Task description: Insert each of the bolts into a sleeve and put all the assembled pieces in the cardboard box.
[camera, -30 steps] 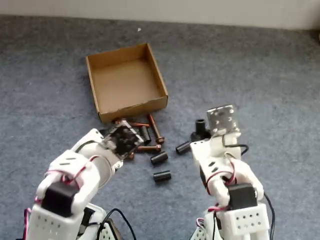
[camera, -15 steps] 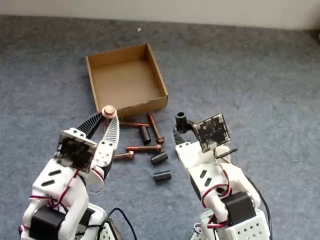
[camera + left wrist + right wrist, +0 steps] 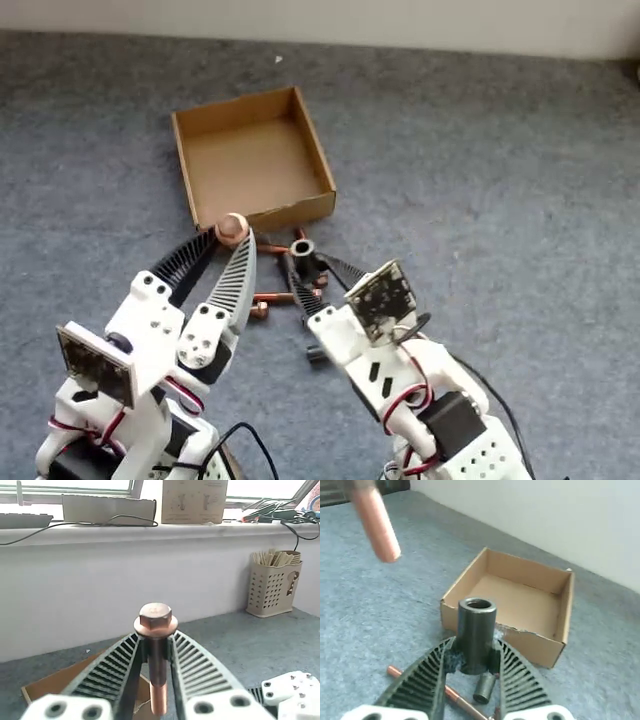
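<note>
My left gripper (image 3: 232,240) is shut on a copper bolt (image 3: 232,228) and holds it upright, head up, above the carpet just in front of the cardboard box (image 3: 250,160). In the left wrist view the bolt (image 3: 156,650) stands between the ribbed fingers (image 3: 195,665). My right gripper (image 3: 305,266) is shut on a black sleeve (image 3: 302,248), a short way to the right of the bolt. The right wrist view shows this sleeve (image 3: 476,632) upright with its bore facing up, the bolt's tip (image 3: 379,527) hanging off to one side above it, and the box (image 3: 520,597) behind.
Loose copper bolts (image 3: 273,298) and a black sleeve (image 3: 315,352) lie on the grey carpet between the arms, in front of the box. A spare sleeve (image 3: 483,689) and a bolt (image 3: 454,694) lie under the right gripper. The box holds nothing.
The left arm has lifted the bolt off the carpet and tipped it upright. The right arm has carried the sleeve leftward, close to the bolt.
</note>
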Controlling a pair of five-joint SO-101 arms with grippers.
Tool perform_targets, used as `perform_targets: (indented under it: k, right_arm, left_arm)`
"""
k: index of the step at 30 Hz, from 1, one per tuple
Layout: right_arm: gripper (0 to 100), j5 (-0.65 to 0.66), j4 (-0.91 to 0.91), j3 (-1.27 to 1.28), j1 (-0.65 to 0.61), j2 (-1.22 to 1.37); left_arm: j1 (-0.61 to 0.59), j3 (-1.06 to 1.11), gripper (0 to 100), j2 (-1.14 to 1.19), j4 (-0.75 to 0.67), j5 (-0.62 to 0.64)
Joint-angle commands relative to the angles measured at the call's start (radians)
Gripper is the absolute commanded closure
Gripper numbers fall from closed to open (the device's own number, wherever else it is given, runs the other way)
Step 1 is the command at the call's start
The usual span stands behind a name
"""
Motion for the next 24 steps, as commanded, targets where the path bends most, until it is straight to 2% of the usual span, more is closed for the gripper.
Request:
perform_targets:
  k: [1,5,13,24]
  right_arm:
    - [99.4,0.075,-0.050,-0.005,-0.059,-0.016]
    - [99.4,0.170,-0.050,0.001,-0.124,-0.016]
    - [99.4,0.173,-0.050,-0.007,-0.133,-0.016]
    - [99.4,0.175,-0.050,-0.038,-0.127,-0.018]
  left_arm:
    - [0.031,-0.051,99,-0.007,-0.040,0.018]
    - [0.031,-0.051,99,-0.007,-0.087,0.020]
    - [0.065,-0.047,99,-0.008,-0.084,0.087]
    - [0.068,0.010,99,-0.010,-0.084,0.087]
